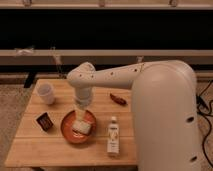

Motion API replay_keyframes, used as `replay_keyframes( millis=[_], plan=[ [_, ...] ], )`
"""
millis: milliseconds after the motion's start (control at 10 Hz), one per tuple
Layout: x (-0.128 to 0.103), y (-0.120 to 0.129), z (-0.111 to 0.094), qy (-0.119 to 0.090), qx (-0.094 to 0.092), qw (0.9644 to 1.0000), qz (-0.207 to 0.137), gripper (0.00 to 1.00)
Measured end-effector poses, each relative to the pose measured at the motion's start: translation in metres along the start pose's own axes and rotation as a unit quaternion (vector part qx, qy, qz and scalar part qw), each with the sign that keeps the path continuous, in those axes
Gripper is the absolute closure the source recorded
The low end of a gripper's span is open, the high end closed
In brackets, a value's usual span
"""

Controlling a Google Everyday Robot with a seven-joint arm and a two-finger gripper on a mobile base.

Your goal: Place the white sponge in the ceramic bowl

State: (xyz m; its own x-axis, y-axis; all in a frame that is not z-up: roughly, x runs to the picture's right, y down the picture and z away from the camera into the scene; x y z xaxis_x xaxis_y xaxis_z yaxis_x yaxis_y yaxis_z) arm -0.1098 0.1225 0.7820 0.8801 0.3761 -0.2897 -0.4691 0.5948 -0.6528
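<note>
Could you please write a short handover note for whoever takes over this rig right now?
Claw: above the ceramic bowl, just over the white sponge.
White sponge: lies inside the ceramic bowl, right of its centre.
Ceramic bowl: on the wooden table, between the dark packet and the white bottle; the white cup stands at the back left.
Done: sponge appears placed in the bowl.
Left: pull the arm clear, probably nothing more.
</note>
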Motion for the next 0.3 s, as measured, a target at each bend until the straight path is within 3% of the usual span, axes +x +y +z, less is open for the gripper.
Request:
replay_keyframes(
  millis=[300],
  plan=[
    [-0.0010,-0.0007,-0.0005,0.000,0.000,1.0000,0.000,0.33]
  ],
)
